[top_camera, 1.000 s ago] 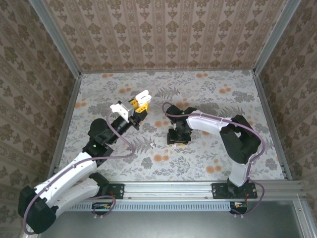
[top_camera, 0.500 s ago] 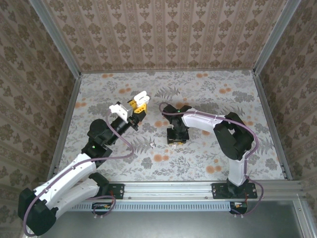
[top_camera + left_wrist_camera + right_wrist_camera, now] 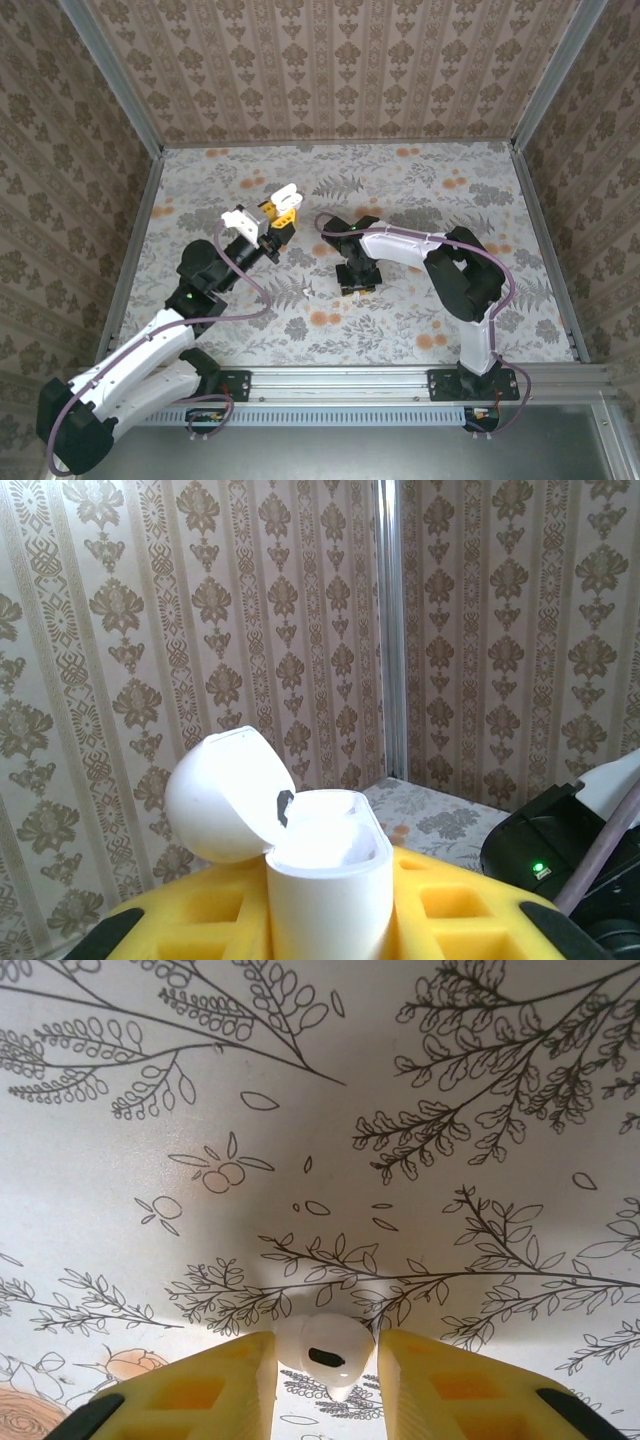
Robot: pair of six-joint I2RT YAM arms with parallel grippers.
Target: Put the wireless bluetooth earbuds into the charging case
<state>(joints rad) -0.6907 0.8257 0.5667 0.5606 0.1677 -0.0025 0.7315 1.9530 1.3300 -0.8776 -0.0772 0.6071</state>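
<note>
Early stage: my left claw (image 3: 272,225), clamped on the open-lidded white plastic charging case (image 3: 320,870), holds it raised, while my right claw (image 3: 326,1380) pinches a small white earbud (image 3: 322,1348) resting on the leaf-printed table (image 3: 150,1110), not yet inserted.

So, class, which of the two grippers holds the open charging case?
The left gripper: white case, lid flipped up. The right gripper pinches a white earbud on the table.

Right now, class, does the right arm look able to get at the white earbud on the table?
Probably yes. The right claw is down at the earbud, a yellow finger close on each side, with the earbud between.
</note>
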